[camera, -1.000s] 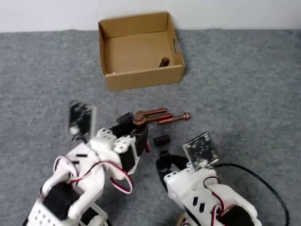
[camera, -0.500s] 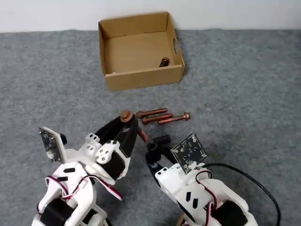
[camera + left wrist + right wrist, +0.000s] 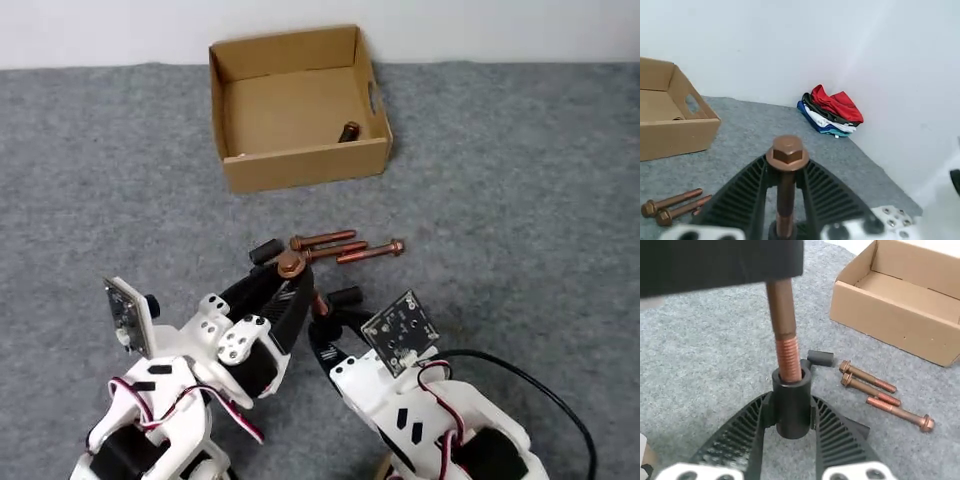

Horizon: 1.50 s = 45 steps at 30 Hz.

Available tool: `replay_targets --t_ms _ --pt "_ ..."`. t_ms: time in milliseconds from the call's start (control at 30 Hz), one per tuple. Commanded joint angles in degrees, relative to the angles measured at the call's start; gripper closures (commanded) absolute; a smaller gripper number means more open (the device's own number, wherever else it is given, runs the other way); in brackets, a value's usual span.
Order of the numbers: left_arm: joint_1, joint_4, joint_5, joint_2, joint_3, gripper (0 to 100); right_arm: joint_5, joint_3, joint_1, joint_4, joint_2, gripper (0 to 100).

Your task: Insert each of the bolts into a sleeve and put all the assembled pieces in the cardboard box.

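Note:
My left gripper (image 3: 786,168) is shut on a copper bolt (image 3: 786,190), held head up with its thread pointing down. The bolt tip (image 3: 789,358) sits in the mouth of a black sleeve (image 3: 791,407), which my right gripper (image 3: 791,414) is shut on. In the high view the left gripper (image 3: 290,275) and bolt head (image 3: 291,265) stand just above the right gripper (image 3: 322,318). Three loose bolts (image 3: 345,247) lie on the carpet beyond them. One loose sleeve (image 3: 265,250) lies left of those bolts, another (image 3: 345,296) beside the right gripper. The cardboard box (image 3: 303,163) holds one assembled piece (image 3: 348,132).
Grey carpet (image 3: 520,200) covers the table, with open room to the right and left of the box. A pile of folded clothes (image 3: 832,111) lies by the wall. The box's side hole (image 3: 371,97) faces right.
The left gripper lifted the bolt, swung it left, then brought it back over the right gripper's sleeve. The right gripper moved left and forward to meet it.

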Motion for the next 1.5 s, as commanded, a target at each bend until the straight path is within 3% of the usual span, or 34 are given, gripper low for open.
replay_targets --t_ms 0,333,533,933,1067,1167,1300,1467 --pt "0.4 -2.0 -3.2 -0.5 -0.4 100 0.7 -0.4 -0.3 -1.5 0.6 99.0" --pt "6.7 7.7 -9.3 -0.5 7.0 98 0.8 -0.4 -0.3 -1.5 0.6 99.0" --pt "6.4 12.7 -9.4 -0.3 6.2 73 0.8 -0.5 0.0 -1.5 0.6 99.0" --pt "-3.4 21.7 -13.0 -0.2 -4.4 73 0.5 -0.2 0.1 -1.5 0.6 99.0" --pt "-5.9 22.1 -12.9 -0.5 -6.0 73 0.5 -0.2 4.0 -2.5 0.6 99.0" --pt "-10.4 21.9 -13.0 -0.5 -5.7 78 0.3 -0.2 8.3 -4.2 0.6 99.0" --pt "-15.0 22.2 -15.0 -0.5 -2.4 99 -5.6 -0.4 16.4 -4.4 0.6 99.1" --pt "-19.1 20.8 -18.5 -0.5 5.5 100 -10.9 -0.5 26.2 -4.3 1.8 99.1"
